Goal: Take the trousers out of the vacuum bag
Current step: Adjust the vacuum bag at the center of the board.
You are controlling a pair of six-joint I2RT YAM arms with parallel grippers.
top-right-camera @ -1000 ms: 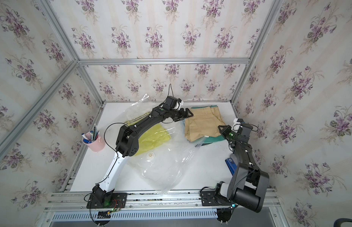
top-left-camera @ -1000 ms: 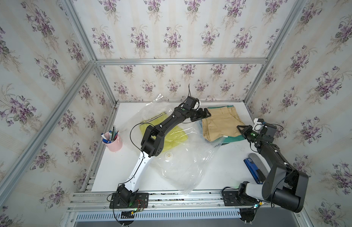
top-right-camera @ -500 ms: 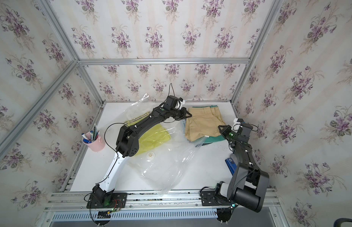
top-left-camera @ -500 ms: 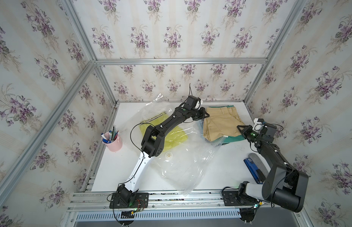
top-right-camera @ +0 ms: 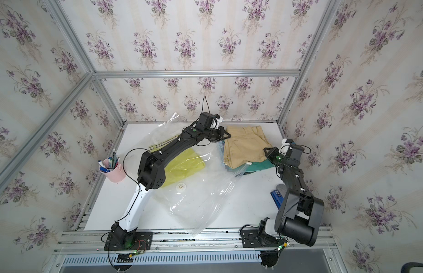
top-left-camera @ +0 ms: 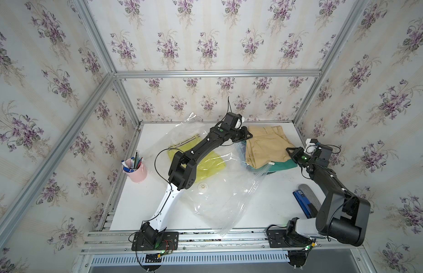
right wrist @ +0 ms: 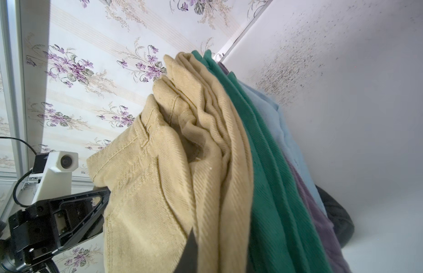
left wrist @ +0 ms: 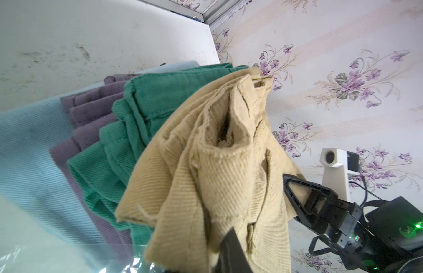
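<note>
You had the left gripper (top-left-camera: pixel 247 136) at one edge of the khaki trousers (top-left-camera: pixel 267 146) and the right gripper (top-left-camera: pixel 292 154) at the opposite edge. Yellow trousers (top-left-camera: pixel 211 163) lay inside the vacuum bag (top-left-camera: pixel 220 191).

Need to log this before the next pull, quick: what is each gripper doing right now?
Left gripper: closed on one edge of the khaki trousers.
Right gripper: closed on the opposite edge of the khaki trousers.

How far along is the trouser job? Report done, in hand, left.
Done: the khaki trousers top the stack of teal, purple, blue and grey pairs outside the vacuum bag. In hand: the left gripper and right gripper pinch the khaki pair's edges. Left: the yellow trousers, inside the bag.
</note>
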